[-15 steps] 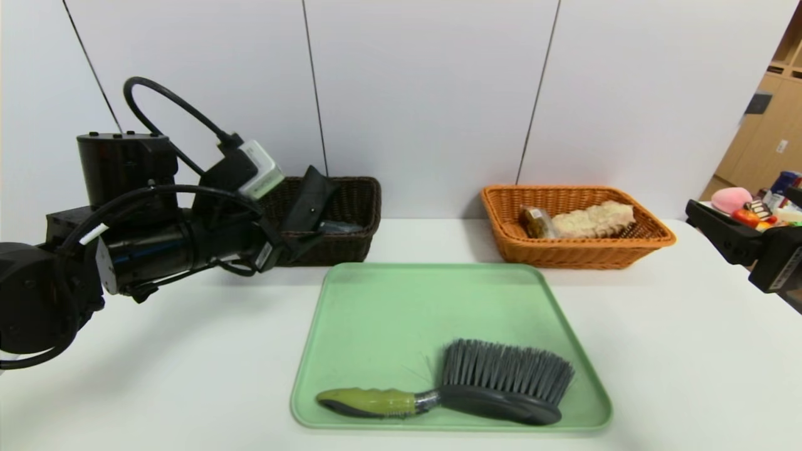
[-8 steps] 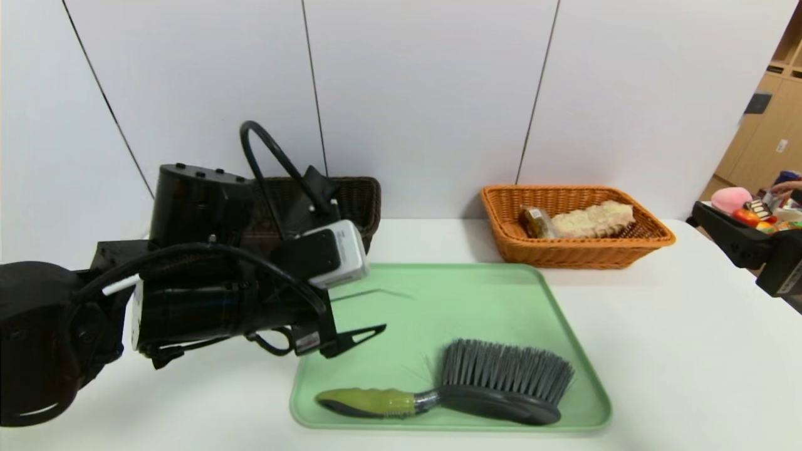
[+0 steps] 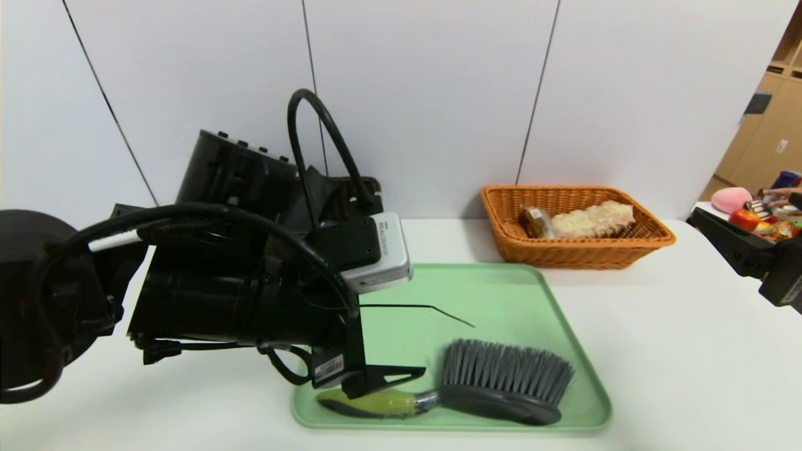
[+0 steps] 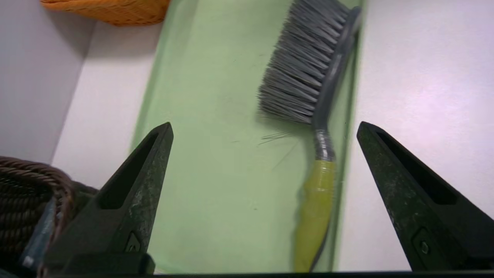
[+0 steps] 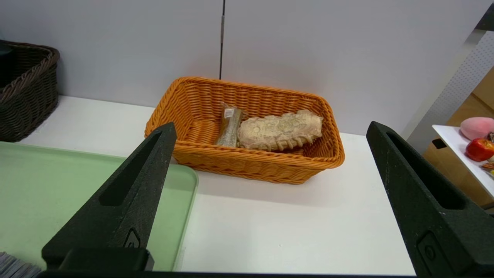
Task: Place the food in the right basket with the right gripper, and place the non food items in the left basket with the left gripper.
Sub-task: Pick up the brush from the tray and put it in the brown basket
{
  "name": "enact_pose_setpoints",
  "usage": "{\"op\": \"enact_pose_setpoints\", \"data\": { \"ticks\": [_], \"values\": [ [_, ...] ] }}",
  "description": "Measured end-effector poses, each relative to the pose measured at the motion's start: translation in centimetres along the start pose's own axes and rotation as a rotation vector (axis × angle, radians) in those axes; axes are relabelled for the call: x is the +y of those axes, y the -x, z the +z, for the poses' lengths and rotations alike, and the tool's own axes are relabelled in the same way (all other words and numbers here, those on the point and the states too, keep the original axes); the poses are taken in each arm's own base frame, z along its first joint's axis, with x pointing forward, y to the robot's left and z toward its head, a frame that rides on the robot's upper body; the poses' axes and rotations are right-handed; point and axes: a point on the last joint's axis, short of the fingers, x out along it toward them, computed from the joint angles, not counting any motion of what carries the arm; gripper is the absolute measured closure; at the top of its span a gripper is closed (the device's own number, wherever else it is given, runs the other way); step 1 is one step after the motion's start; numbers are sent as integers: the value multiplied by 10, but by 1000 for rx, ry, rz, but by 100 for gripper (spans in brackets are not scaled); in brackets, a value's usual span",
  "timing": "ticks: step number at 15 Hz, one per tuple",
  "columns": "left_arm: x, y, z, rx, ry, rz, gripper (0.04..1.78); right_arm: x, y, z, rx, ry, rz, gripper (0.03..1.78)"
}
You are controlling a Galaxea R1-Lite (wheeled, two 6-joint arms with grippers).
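1. Since a second earlier, my left gripper (image 3: 416, 341) had swung from the dark basket (image 3: 351, 194) to above the brush (image 3: 476, 388) on the green tray (image 3: 501, 294).
2. Left wrist view: fingers (image 4: 142, 173) spread wide, empty, straddling the brush handle (image 4: 314, 204).
3. Right wrist view: right gripper (image 5: 270, 193) wide open, empty, facing the orange basket (image 5: 247, 162) on the desk (image 5: 293, 231).

- White table (image 3: 658, 351): the landmark, carries everything.
- Grey panelled wall (image 3: 426, 94): directly behind the table's far edge.
- Wooden shelving (image 3: 761, 138): beyond the table's far right corner.
- Side surface (image 5: 459, 148), right of the table: pink rounded object (image 5: 476, 127), red apple (image 5: 479, 149).
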Motion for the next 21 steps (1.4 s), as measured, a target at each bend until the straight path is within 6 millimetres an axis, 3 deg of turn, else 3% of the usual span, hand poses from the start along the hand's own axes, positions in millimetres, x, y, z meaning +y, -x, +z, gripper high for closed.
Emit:
{"op": "enact_pose_setpoints", "data": {
  "ticks": [5, 13, 21],
  "values": [
    [-2, -16, 4, 81, 18, -205, 13, -1, 4, 1, -13, -8, 9, 11],
    [7, -66, -17, 169, 51, -263, 13, -2, 12, 7, -57, -18, 45, 11],
    [6, -86, -33, 232, 77, -291, 13, -4, 17, 9, -70, -21, 43, 11]
  ]
}}
